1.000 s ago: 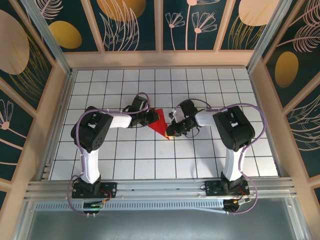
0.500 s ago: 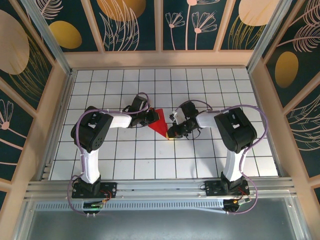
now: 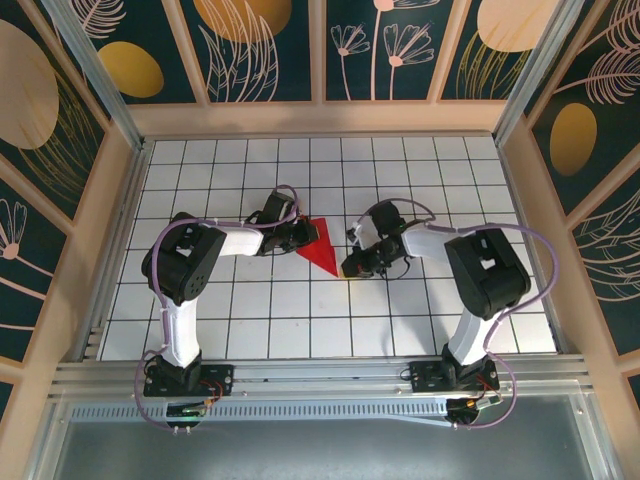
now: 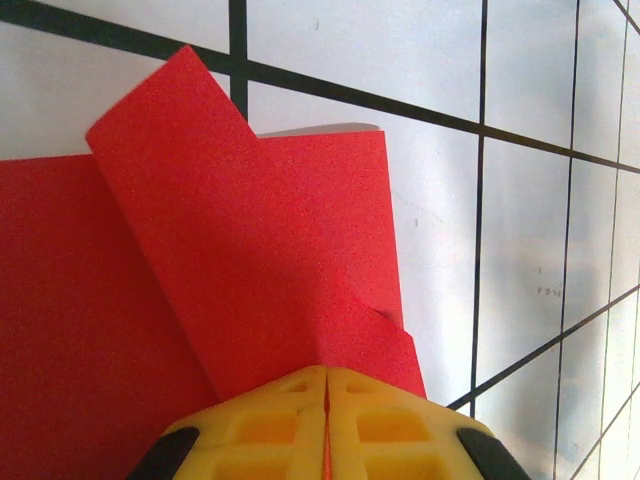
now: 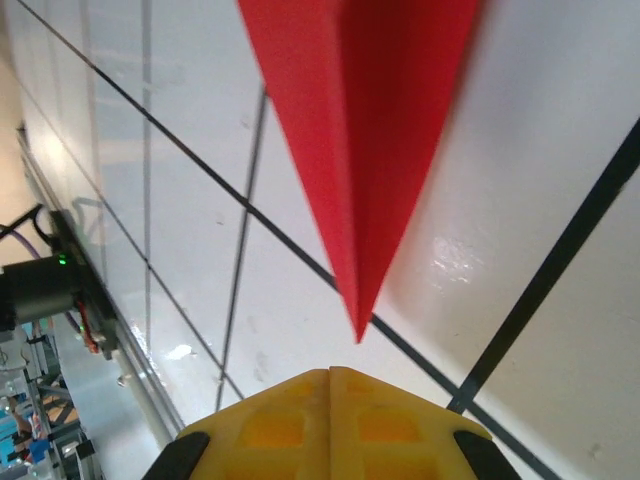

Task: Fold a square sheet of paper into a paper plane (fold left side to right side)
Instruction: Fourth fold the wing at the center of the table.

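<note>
While pinching the creased sheet of paper (image 3: 320, 250) in the left pincer (image 4: 327, 378), probably press along its pointed fold next with the clenched, empty right pincer (image 5: 329, 378).

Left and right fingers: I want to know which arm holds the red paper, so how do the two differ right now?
The left fingers are shut on the red paper, with a red edge pinched between them. The right fingers are shut on nothing, and the paper's point lies just ahead of them. The left fingers sit at the paper's wide end, the right fingers at its sharp tip. Both pairs are yellow and closed.
</note>
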### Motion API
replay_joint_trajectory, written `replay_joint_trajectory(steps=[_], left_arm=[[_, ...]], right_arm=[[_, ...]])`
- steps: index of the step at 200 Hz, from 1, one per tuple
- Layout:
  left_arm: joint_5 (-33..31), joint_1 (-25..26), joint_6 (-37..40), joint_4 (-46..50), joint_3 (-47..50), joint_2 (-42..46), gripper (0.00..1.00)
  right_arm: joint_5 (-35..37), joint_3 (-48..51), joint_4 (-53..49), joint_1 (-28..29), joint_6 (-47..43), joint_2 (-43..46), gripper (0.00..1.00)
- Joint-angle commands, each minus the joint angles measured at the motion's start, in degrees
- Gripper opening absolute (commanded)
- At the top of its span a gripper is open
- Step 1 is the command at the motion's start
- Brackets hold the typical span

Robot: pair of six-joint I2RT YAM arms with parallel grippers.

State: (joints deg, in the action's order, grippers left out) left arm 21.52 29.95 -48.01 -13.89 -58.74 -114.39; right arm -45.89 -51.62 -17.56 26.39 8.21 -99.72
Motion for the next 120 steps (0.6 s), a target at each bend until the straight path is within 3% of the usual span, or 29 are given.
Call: replay_joint_trajectory(steps=[1,31,70,120], left_arm=[[-3.7,-0.2,1.2,6.0,1.2,-1.9,0.09],[-3.5,-0.2,1.1,5.9,1.1,-1.8,0.09],[-3.4,-0.2,1.0,5.9,0.9,-1.9,0.09],[-3.2,-0.2,1.0,5.9,0.9,-1.8,0.09]], right_arm=[[-2.8,-2.7,-0.8,-1.5,-0.5,2.1,0.0],[-4.3,-4.7,5.7,-0.9,3.6,-1.4,0.0],[-0.8,-7.9,12.3,1.9,8.3,-6.6,0.0],[3.4,-11.2,11.8,2.3,8.7,-11.3,0.0]])
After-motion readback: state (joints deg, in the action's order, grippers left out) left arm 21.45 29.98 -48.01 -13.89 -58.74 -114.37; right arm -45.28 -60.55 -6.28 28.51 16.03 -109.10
